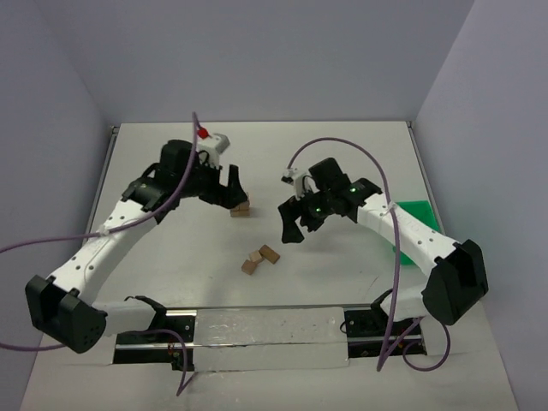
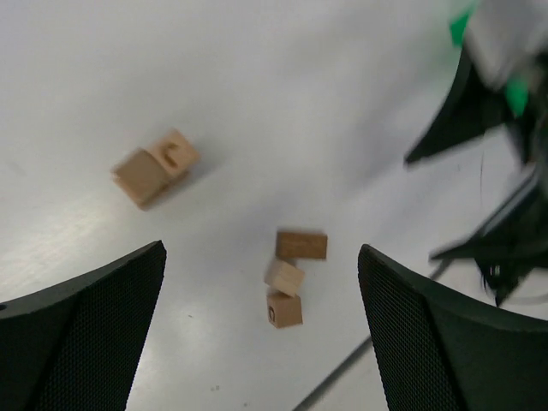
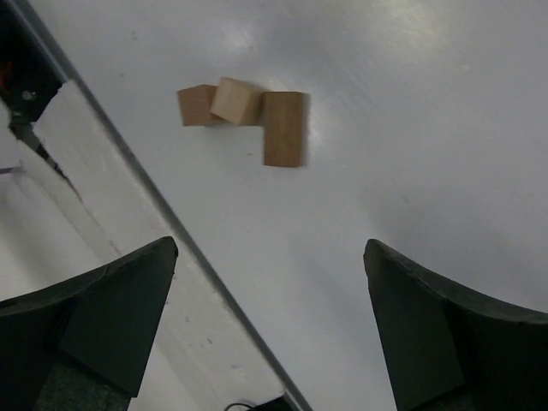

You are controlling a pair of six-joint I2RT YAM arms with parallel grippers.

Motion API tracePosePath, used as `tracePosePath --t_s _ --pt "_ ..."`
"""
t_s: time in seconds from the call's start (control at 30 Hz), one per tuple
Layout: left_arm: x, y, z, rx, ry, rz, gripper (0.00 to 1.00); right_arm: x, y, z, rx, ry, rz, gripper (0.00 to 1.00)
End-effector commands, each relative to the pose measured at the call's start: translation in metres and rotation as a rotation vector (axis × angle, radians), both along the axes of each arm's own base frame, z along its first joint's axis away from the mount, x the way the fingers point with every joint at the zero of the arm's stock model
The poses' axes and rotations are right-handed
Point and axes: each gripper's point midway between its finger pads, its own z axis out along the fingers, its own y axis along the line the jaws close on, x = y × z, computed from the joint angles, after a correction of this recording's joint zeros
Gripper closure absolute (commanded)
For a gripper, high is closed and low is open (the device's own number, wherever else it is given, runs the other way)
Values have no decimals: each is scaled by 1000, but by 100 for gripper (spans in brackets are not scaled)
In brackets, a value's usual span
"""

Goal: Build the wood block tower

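Both pincers gape empty: three loose blocks [image 1: 260, 258] lie clustered on the counter [image 1: 342, 163] at roughly 8 o'clock from the right pincer [image 1: 295, 227], nearer it than the left pincer [image 1: 227, 197], which hovers just beside the small block stack [image 1: 241, 208].

Pair of light-brown wooden blocks [image 1: 241, 208] touching each other, cluster of three blocks [image 1: 259, 259] touching, lying near the pair
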Motion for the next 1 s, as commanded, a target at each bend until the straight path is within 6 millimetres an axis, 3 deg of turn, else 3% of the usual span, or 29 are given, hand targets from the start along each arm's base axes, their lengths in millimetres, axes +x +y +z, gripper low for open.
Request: tracePosePath --t_s 0.0,0.07,0.2,0.33,0.53,0.97 --pt "19 38 66 -70 -107 261 1 -15 31 -12 -26 26 -13 0" --pt "22 63 78 -64 -136 356 1 -21 47 -28 -98 33 -73 0" --pt "23 98 71 -63 -118 461 1 -39 72 -47 -201 34 -116 0" --pt "12 106 58 -67 -75 446 1 -44 92 -64 -287 34 -99 0" --pt "4 107 51 -94 -82 427 1 -44 111 -79 -318 71 -70 0" --pt "-3 93 47 -145 -57 337 1 -37 124 -97 -375 95 -29 0"
